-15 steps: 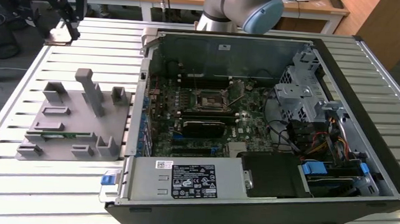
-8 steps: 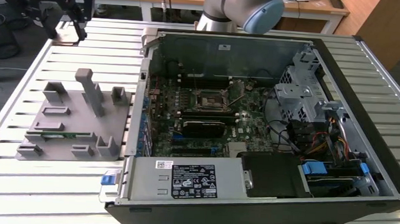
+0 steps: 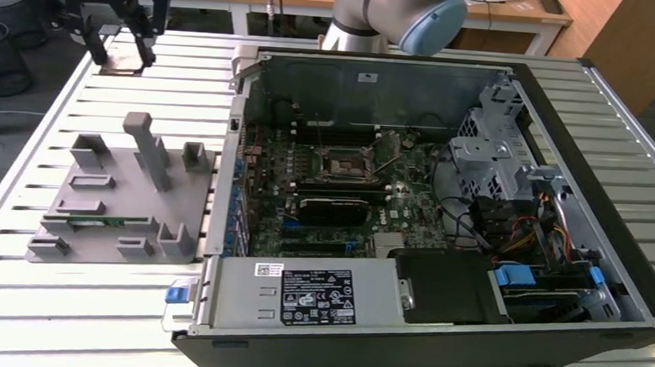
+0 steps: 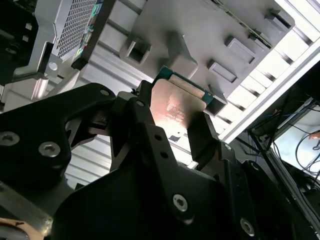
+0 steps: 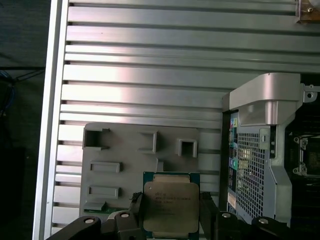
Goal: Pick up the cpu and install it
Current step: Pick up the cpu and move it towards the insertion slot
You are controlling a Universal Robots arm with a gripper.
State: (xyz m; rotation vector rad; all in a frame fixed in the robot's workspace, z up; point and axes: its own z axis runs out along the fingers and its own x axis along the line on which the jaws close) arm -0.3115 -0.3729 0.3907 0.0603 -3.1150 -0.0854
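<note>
Support surface: flat table [image 3: 74,322] of parallel silver metal slats with narrow grooves between them. Directly on the slats, at the exterior view's left: grey moulded holder plate [image 3: 114,202] with raised posts and open pockets. Just beside it, at the exterior view's right: open computer case [image 3: 422,96], laid on its side, interior facing up. Slats visible on all sides of both.

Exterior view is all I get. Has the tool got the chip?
Observer: Yes. In the first wrist view the chip sits between the tool's two fingers, with its shiny metal top toward the camera.
Operator: Gripped how?
Observer: By two opposite edges. The second wrist view shows one finger against one side and its partner against the other.
</note>
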